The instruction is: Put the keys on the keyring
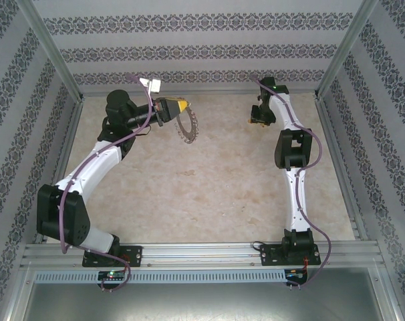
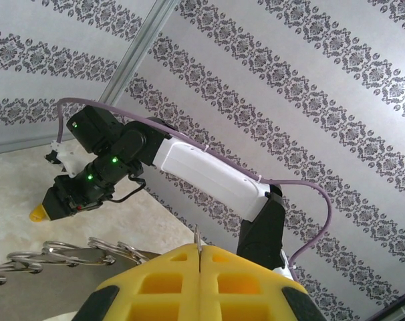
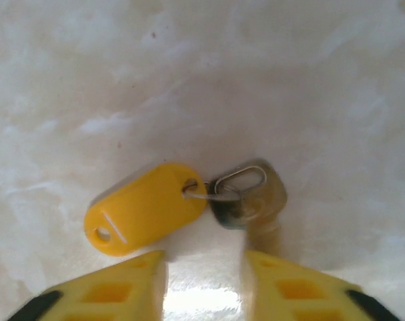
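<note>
My left gripper (image 1: 180, 105) hangs above the table's back left, shut on the rim of the keyring (image 1: 186, 127), a grey jagged ring dangling below it. In the left wrist view the ring's thin edge (image 2: 198, 242) is pinched between the yellow fingers, and its coils (image 2: 69, 254) trail off to the left. My right gripper (image 1: 257, 120) points down at the table's back right. It stands open (image 3: 206, 284) just above the keys (image 3: 246, 197): a small metal key joined by a wire loop to a yellow plastic tag (image 3: 146, 208), lying flat, the key's blade reaching the right finger's tip.
Patterned walls (image 1: 202, 47) and aluminium frame posts (image 1: 52, 50) close in the table on three sides. The beige tabletop (image 1: 209, 187) stretches bare between the arms. My right arm (image 2: 209, 174) crosses the left wrist view in front of the wall.
</note>
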Robot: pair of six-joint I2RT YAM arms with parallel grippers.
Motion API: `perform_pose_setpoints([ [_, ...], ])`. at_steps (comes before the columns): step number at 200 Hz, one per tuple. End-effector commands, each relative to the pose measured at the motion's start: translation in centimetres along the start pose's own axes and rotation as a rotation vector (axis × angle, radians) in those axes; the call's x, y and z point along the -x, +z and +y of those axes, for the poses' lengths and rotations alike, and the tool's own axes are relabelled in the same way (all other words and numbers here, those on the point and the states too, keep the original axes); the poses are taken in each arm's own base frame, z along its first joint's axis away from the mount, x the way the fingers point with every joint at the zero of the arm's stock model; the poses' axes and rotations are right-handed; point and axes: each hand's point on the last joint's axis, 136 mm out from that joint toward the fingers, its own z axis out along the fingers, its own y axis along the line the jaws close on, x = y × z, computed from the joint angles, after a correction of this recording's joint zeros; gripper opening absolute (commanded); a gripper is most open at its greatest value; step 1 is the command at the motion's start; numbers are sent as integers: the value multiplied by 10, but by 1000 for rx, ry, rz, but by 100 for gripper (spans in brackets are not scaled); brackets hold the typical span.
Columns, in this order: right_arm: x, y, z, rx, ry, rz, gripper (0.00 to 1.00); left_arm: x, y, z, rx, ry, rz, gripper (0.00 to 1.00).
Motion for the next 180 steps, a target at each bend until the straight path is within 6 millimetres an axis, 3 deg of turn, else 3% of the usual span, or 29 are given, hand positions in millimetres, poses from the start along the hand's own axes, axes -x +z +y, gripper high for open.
perform_pose_setpoints([
  [1, 17, -34, 8, -4, 19, -90, 48, 12, -9, -15, -16, 65, -45, 0],
  [52, 23, -28, 4, -43, 46, -110, 53, 10, -14, -21, -9, 70, -44, 0],
  [76, 24, -23, -7, -92, 62, -111, 55, 9, -16, -23, -1, 74, -43, 0],
  [130, 29, -15, -9, -101, 178, -138, 69, 8, -17, -19, 14, 76, -41, 0],
  [180, 28, -3, -8, -105, 259, -131, 66, 11, -17, -8, 26, 71, -70, 0],
])
